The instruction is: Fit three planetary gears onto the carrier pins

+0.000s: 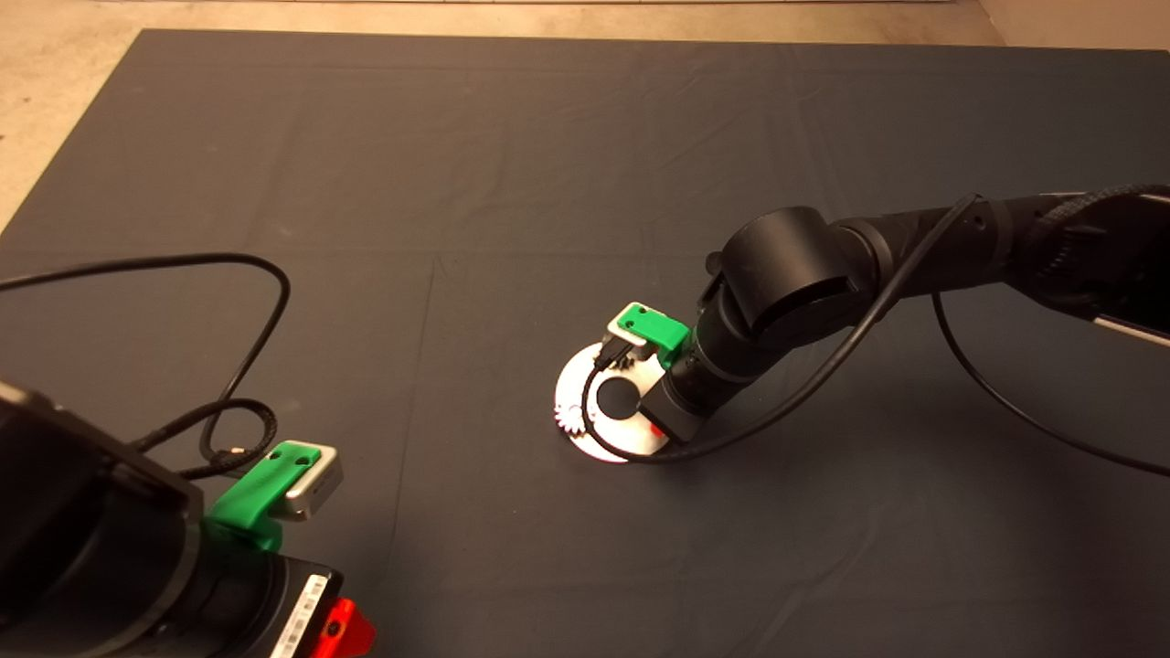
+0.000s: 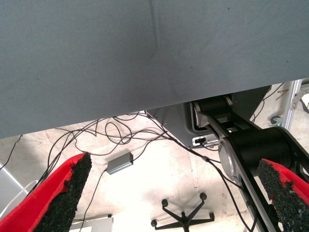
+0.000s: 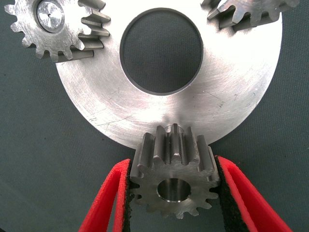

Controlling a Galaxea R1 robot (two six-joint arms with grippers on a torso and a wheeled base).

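Right end effector (image 3: 174,193) clamped on third planetary gear (image 3: 173,181), bore upward, at carrier disc (image 3: 164,108) rim. Third pin hidden beneath. Left end effector (image 2: 174,193) parked, fingers spread, empty.

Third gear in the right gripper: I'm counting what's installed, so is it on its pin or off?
Off. The third gear is clamped in the right gripper, its centre hole empty, above the disc edge.

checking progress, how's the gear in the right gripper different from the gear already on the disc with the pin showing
The held gear is clamped between the right gripper's fingers at the disc's edge; the seated gear lies flat on the disc, untouched. The held gear's centre hole is empty; the seated gear's is filled by a pin. Both are silvery toothed spur gears that look alike.
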